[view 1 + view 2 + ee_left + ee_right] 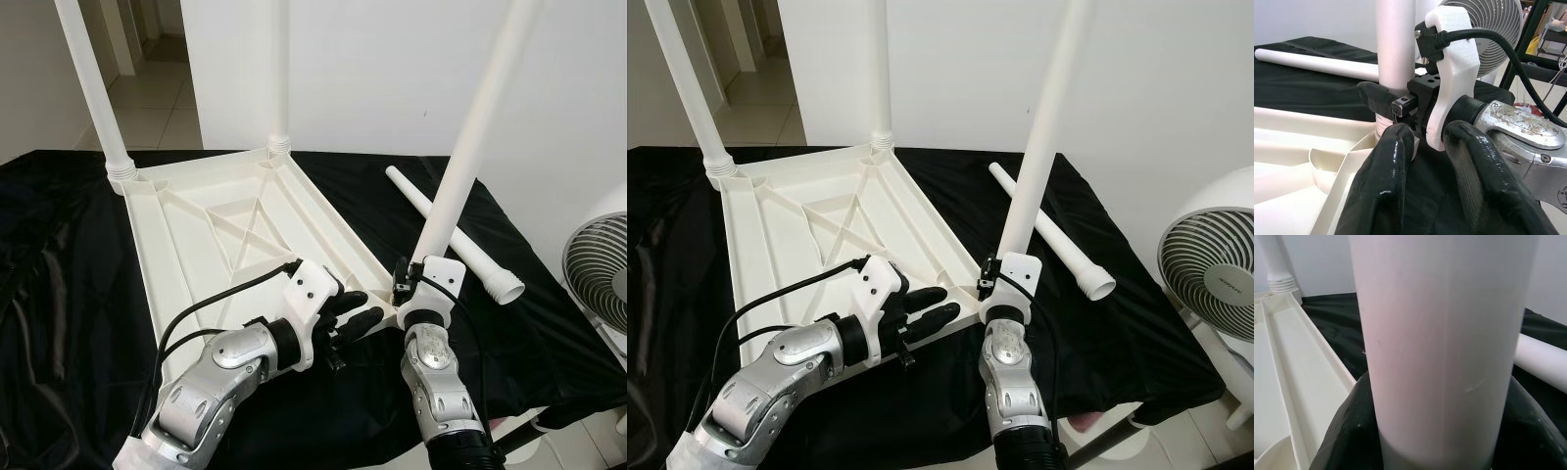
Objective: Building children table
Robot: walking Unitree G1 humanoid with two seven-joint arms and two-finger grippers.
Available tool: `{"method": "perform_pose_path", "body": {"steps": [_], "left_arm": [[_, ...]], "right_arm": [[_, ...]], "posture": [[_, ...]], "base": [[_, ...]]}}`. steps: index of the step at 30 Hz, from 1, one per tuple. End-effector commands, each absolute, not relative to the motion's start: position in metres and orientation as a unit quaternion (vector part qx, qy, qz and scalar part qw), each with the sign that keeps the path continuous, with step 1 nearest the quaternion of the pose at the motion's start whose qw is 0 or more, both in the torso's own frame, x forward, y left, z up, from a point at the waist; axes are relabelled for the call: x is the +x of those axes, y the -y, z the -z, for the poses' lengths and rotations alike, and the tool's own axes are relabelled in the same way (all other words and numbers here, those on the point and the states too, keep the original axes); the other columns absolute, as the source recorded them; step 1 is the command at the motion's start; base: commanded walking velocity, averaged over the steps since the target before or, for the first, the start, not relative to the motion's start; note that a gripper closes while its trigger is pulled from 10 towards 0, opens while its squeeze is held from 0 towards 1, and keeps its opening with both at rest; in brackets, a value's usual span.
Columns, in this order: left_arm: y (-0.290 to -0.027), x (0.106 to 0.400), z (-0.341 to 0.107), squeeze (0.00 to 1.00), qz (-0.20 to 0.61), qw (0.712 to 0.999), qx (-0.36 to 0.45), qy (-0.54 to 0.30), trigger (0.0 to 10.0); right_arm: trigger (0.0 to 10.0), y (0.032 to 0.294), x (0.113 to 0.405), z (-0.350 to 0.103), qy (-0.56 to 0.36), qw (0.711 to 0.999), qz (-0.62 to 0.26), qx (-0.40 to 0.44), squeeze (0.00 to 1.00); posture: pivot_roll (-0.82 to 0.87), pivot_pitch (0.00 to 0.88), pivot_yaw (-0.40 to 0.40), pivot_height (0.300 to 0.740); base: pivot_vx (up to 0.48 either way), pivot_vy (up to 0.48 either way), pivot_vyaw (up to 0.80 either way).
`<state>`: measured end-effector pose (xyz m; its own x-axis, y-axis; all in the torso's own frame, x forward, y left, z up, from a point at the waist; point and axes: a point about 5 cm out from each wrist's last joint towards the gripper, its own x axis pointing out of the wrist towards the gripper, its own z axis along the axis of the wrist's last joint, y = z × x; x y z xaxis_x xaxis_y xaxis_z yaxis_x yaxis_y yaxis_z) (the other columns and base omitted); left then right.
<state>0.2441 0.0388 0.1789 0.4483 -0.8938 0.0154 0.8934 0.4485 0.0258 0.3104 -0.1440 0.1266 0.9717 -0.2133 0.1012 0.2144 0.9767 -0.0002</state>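
An upturned white tabletop [225, 235] is lying underside-up on a desk [59, 294] draped in black cloth, so that its corner sockets are facing upward to take the legs. Two legs [93, 88] are standing in the far sockets, and a third leg [470, 147] is leaning over the near right corner while a fourth, spare leg [456, 235] is lying on the cloth just beside the tabletop. The right gripper [416, 279] is clasping the third leg near its lower end, its fingers [1342, 440] wrapping closely around the tube, apparently to steer that end into the near socket. The left gripper [355, 315] is hovering over the tabletop's near edge just beside that corner, its fingers [1381, 196] narrowly parted and holding nothing, probably ready to steady the tabletop. The leg is sitting between the right fingers and just ahead of the left ones. A fan [1215, 264] is standing on the right, off the desk.
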Motion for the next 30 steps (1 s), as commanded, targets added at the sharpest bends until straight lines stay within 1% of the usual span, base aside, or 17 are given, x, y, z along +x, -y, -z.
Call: {"method": "perform_pose_path", "body": {"steps": [1,4,6,7,8,9,11,12,13,14,15,18,22,23,25,28,30], "left_arm": [[-0.039,0.245,-0.181,0.00,0.522,0.853,0.009,0.013,10.0],[-0.039,0.245,-0.181,0.00,0.522,0.853,0.009,0.012,10.0],[-0.039,0.245,-0.181,0.00,0.521,0.853,0.009,0.012,10.0],[-0.039,0.245,-0.181,0.00,0.521,0.853,0.009,0.012,10.0],[-0.039,0.245,-0.181,0.00,0.522,0.853,0.009,0.012,10.0],[-0.040,0.244,-0.181,0.00,0.523,0.852,0.009,0.011,10.0],[-0.040,0.244,-0.181,0.00,0.523,0.852,0.009,0.011,10.0],[-0.040,0.244,-0.181,0.00,0.524,0.852,0.010,0.010,10.0],[-0.040,0.244,-0.181,0.00,0.524,0.852,0.010,0.010,10.0],[-0.040,0.244,-0.181,0.00,0.524,0.851,0.010,0.011,10.0],[-0.040,0.244,-0.181,0.00,0.524,0.851,0.010,0.011,10.0],[-0.040,0.244,-0.181,0.00,0.525,0.851,0.011,0.011,10.0],[-0.040,0.244,-0.181,0.00,0.526,0.850,0.011,0.011,10.0],[-0.040,0.244,-0.181,0.00,0.526,0.850,0.011,0.011,10.0],[-0.040,0.244,-0.181,0.00,0.527,0.850,0.011,0.010,10.0],[-0.040,0.244,-0.182,0.00,0.527,0.850,0.012,0.010,10.0],[-0.040,0.244,-0.182,0.00,0.528,0.849,0.012,0.010,10.0]], "right_arm": [[10.0,0.156,0.310,-0.110,0.008,0.994,0.111,-0.015,0.00],[10.0,0.155,0.312,-0.110,0.004,0.996,0.089,-0.012,0.00],[10.0,0.154,0.315,-0.111,0.002,0.999,0.043,-0.003,0.00],[10.0,0.154,0.315,-0.111,0.002,0.999,0.043,-0.003,0.00],[10.0,0.155,0.316,-0.113,0.005,1.000,0.017,0.002,0.00],[10.0,0.160,0.318,-0.114,-0.006,0.999,-0.041,0.016,0.00],[10.0,0.160,0.318,-0.114,-0.006,0.999,-0.041,0.016,0.00],[10.0,0.162,0.319,-0.115,-0.009,0.998,-0.065,0.022,0.00],[10.0,0.162,0.319,-0.115,-0.009,0.998,-0.065,0.022,0.00],[10.0,0.164,0.319,-0.117,-0.005,0.995,-0.092,0.024,0.00],[10.0,0.164,0.319,-0.117,-0.005,0.995,-0.092,0.024,0.00],[10.0,0.166,0.318,-0.121,0.006,0.992,-0.128,0.013,0.00],[10.0,0.168,0.316,-0.127,0.016,0.977,-0.212,-0.010,0.00],[10.0,0.168,0.316,-0.127,0.016,0.977,-0.212,-0.010,0.00],[10.0,0.170,0.315,-0.129,0.013,0.968,-0.249,-0.017,0.00],[10.0,0.172,0.316,-0.130,0.013,0.966,-0.258,-0.023,0.00],[10.0,0.178,0.319,-0.131,0.010,0.965,-0.261,-0.032,0.00]], "posture": [[0.04,0.043,-0.033,0.740],[0.04,0.043,-0.033,0.740],[0.04,0.043,-0.033,0.740],[0.04,0.043,-0.033,0.740],[0.04,0.043,-0.029,0.740],[0.04,0.043,-0.026,0.740],[0.04,0.043,-0.026,0.740],[0.04,0.042,-0.024,0.740],[0.04,0.042,-0.024,0.740],[0.04,0.041,-0.022,0.740],[0.04,0.041,-0.022,0.740],[0.04,0.041,-0.021,0.740],[0.04,0.035,-0.015,0.740],[0.04,0.035,-0.015,0.740],[0.04,0.034,-0.014,0.740],[0.04,0.034,-0.014,0.740],[0.04,0.033,-0.015,0.740]], "base": [[0.000,0.000,0.00],[0.000,0.000,0.00],[0.000,0.000,0.00],[0.000,0.000,0.00],[0.000,0.000,0.00],[0.000,0.000,0.00],[0.000,0.000,0.00],[0.000,0.000,0.00],[0.000,0.000,0.00],[0.000,0.000,0.00],[0.000,0.000,0.00],[0.000,0.000,0.00],[0.000,0.000,0.00],[0.000,0.000,0.00],[0.000,0.000,0.00],[0.000,0.000,0.00],[0.000,0.000,0.00]]}}
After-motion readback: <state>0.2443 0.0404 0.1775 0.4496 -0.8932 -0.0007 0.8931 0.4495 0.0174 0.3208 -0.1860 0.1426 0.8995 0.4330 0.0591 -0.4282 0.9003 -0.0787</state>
